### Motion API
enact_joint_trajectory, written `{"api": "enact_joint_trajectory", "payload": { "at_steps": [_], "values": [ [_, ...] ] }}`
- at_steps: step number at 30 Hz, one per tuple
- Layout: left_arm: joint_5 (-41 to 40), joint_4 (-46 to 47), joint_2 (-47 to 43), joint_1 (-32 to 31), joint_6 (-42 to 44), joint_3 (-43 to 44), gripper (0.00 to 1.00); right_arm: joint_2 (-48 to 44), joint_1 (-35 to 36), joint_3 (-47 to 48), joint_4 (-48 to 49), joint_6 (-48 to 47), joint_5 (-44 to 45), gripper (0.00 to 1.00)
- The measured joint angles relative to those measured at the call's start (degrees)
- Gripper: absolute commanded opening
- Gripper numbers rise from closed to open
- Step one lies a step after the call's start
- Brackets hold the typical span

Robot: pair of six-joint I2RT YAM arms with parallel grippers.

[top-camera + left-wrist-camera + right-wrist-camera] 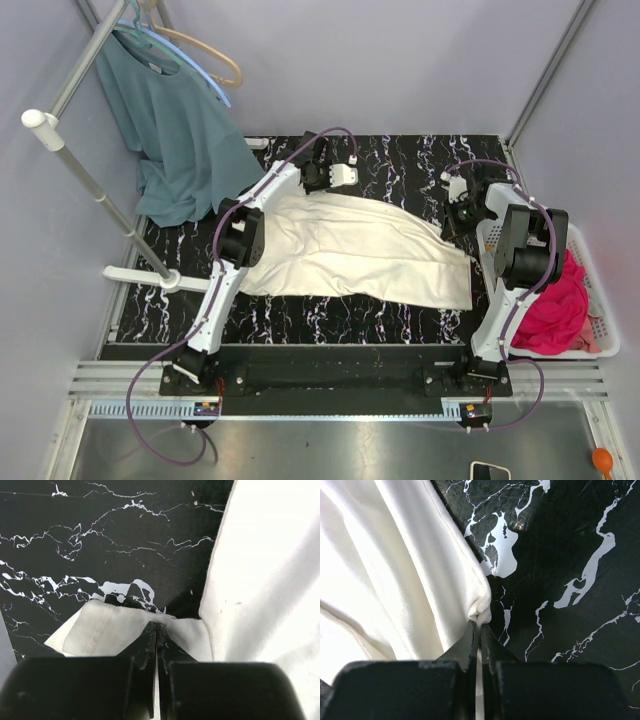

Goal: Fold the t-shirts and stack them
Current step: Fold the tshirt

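Black marble-patterned table [400, 160] fills the space between pale grey walls. At far left a metal garment rack [88, 178] carries a teal shirt [180, 140] on hangers [205, 58], its hem drooping onto the table's left corner. Just right of it, the left gripper [156, 628] sits at the far left edge of the cream t-shirt [360, 250], its fingers pressed together on a sleeve-like flap of the cloth. The shirt lies spread and rumpled across the middle of the table, slanting down towards the near right. At its far right edge the right gripper [480, 625] is pinched tight on a bunched corner of the same cream cloth. Rightmost, off the table's edge, a white slotted basket [603, 330] holds the crumpled magenta t-shirt [555, 305].
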Motion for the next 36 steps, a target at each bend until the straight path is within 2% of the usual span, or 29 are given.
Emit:
{"api": "enact_joint_trajectory", "payload": {
  "at_steps": [10,17,24,25,27,28,32,36],
  "values": [
    [-2.2,3.1,-1.9,0.0,-2.3,-3.3,0.00,-0.3,0.0,-0.4,0.0,0.0,0.1,0.00],
    [-3.2,4.0,-8.6,0.2,-3.6,-9.0,0.00,-0.7,0.0,-0.4,-0.3,0.0,0.4,0.00],
    [-4.8,6.3,-15.0,0.3,-3.7,-10.7,0.01,-1.3,0.0,-0.4,-0.5,0.0,0.5,0.00],
    [-4.9,6.5,-15.3,0.3,-3.7,-10.8,0.23,-1.4,0.0,-0.4,-0.5,0.0,0.5,0.00],
    [-5.2,7.3,-15.5,0.4,-3.9,-10.8,0.48,-1.4,0.0,-0.4,-0.5,0.0,0.5,0.00],
    [-5.3,7.4,-15.4,0.5,-4.3,-10.8,0.70,-1.4,0.0,-0.4,-0.6,0.0,0.5,0.00],
    [-5.4,7.4,-14.0,1.2,-5.9,-9.9,0.96,-1.4,0.0,-0.4,-0.9,0.0,0.5,0.00],
    [-5.4,7.4,-10.2,2.2,-8.2,-6.8,0.99,-1.4,0.0,-0.4,-0.9,0.0,0.5,0.00]
  ]
}}
